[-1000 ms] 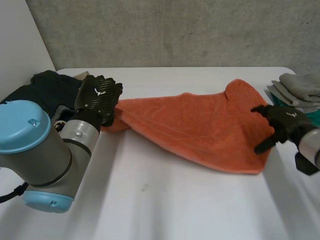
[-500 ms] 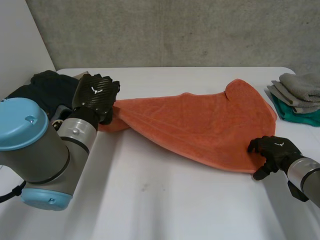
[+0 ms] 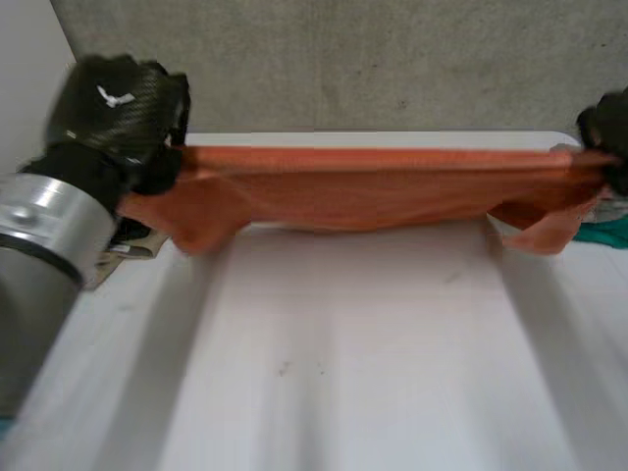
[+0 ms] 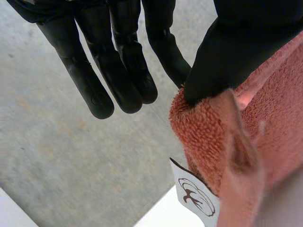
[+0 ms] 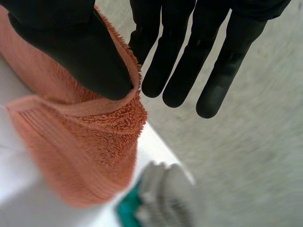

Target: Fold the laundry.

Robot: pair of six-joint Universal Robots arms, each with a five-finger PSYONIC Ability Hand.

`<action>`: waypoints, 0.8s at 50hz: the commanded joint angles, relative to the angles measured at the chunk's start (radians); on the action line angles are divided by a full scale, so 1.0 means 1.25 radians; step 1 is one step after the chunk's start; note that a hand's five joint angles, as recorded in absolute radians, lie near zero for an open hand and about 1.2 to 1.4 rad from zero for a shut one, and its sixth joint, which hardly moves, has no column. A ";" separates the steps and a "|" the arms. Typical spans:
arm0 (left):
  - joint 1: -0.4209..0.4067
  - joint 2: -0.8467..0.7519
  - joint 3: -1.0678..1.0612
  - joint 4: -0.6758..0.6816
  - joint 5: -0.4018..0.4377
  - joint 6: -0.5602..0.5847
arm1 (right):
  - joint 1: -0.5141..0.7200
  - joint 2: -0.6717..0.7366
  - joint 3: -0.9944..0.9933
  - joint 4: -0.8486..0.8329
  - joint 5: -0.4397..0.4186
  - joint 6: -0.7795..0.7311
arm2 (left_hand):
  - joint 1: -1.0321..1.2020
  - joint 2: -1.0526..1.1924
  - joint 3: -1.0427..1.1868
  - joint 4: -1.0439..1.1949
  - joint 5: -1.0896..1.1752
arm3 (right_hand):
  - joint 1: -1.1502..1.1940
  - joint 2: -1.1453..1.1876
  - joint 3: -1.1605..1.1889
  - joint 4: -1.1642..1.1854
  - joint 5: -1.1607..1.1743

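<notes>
An orange towel [image 3: 373, 186] hangs stretched in a long band above the white table [image 3: 334, 373], held at both ends. My left hand [image 3: 116, 106] holds its left end; in the left wrist view the thumb [image 4: 236, 47] pinches a corner of the towel [image 4: 213, 137] beside a white label [image 4: 196, 196], with the other fingers [image 4: 118, 71] straight. My right hand [image 3: 606, 132] holds the right end; in the right wrist view its thumb [image 5: 71, 42] pinches the towel's [image 5: 80, 142] edge, and a loose corner droops below it.
A stack of folded grey and teal cloths [image 5: 161, 194] lies at the table's right edge, its teal cloth [image 3: 603, 234] showing under my right hand. Dark clothing [image 3: 128, 240] lies at the left edge below my left hand. A concrete wall [image 3: 373, 59] stands behind.
My right hand came down onto the towel's near right corner and shut on it. Both hands then rose and moved apart, lifting the towel off the table and pulling it taut.
</notes>
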 commanded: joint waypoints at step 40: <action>0.032 -0.358 0.529 0.203 -0.026 0.100 | 0.158 0.380 -0.454 -0.425 0.082 -0.277 | 0.199 0.157 0.161 0.156 0.206 | 0.240 0.168 0.164 0.158 0.172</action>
